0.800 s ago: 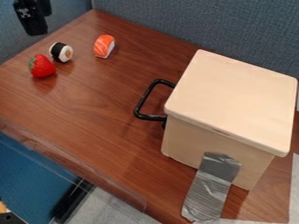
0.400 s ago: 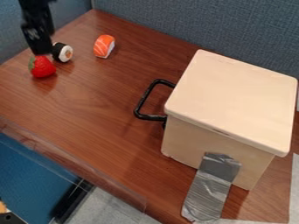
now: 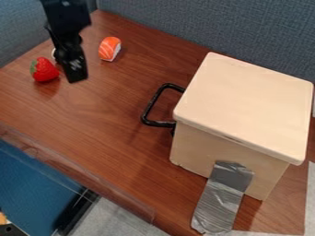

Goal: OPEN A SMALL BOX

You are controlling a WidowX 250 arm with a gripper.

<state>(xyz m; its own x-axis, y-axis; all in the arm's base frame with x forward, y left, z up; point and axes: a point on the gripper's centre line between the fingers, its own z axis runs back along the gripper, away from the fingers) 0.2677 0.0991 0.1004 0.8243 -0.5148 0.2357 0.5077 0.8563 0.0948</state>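
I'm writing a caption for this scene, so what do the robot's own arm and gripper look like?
The arm is black, its visible part a broad, blocky shape. The gripper is black too, narrower and elongated, with small pale markings towards its lower end.

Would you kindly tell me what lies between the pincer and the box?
In the camera view, from the pincer to the box come bare tabletop, then the black handle jutting from the box.

We have our black arm [image 3: 64, 10] in from the view's top edge, across the table's [image 3: 104, 115] upper-left edge. Our claw [image 3: 77, 77] hangs tip-down over the tabletop, slightly tilted.
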